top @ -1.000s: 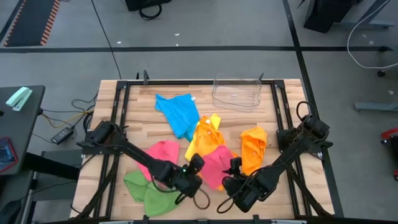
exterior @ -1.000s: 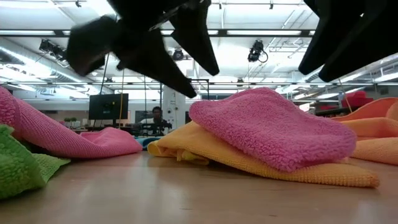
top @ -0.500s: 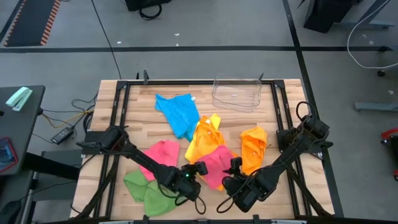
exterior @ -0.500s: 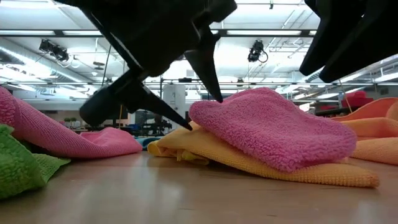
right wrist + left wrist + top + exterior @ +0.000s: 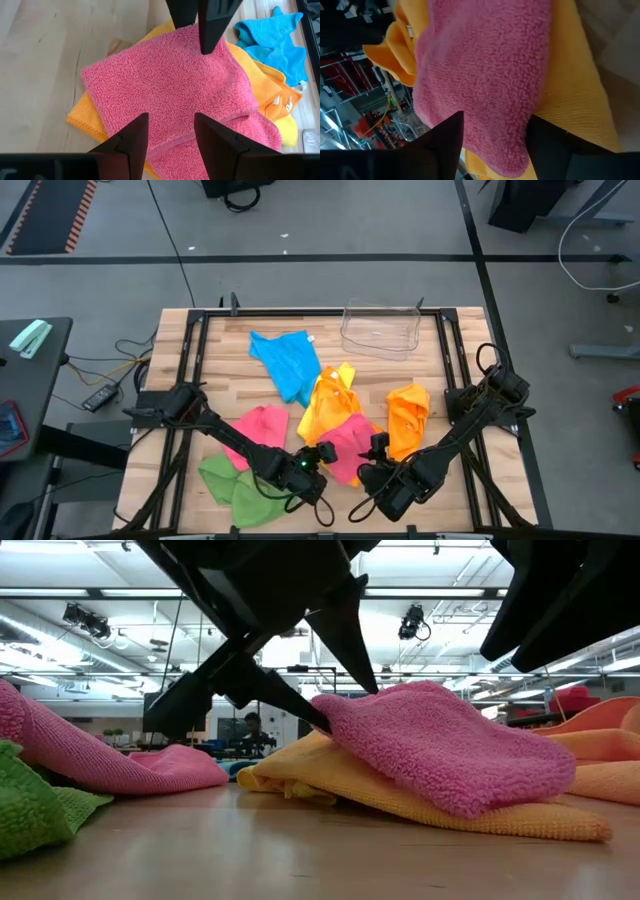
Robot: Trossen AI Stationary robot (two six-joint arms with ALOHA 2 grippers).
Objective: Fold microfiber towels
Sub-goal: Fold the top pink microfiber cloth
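A pink towel (image 5: 347, 442) lies crumpled on top of a yellow towel (image 5: 328, 402) near the table's front middle. My left gripper (image 5: 324, 451) is open at the pink towel's left edge. In the low view one finger sits low at that edge and the other above the towel's top. My right gripper (image 5: 378, 448) hangs open above the same towel's right part (image 5: 170, 135) and touches nothing. A second pink towel (image 5: 262, 423), a green one (image 5: 235, 485), a blue one (image 5: 288, 360) and an orange one (image 5: 408, 415) lie spread about on the table. My left gripper comes slanting down from the table's left, its fingers on either side of the pink towel's left edge (image 5: 330, 718). The lower fingertip (image 5: 318, 722) touches that edge where it rests on the yellow towel. The upper fingertip (image 5: 368, 678) reaches the towel's top. The towel lies on the yellow one, not lifted.
A clear plastic bin (image 5: 380, 328) stands at the back right of the table. A black frame (image 5: 200, 330) runs round the wooden table. Bare wood (image 5: 460, 490) shows at the front right and along the near edge.
My left gripper has sunk toward the table, rolled about its own axis and moved up to the pink towel's left edge, so its fingers now stand on either side of that edge. The edge is pushed in slightly. My right gripper has kept still.
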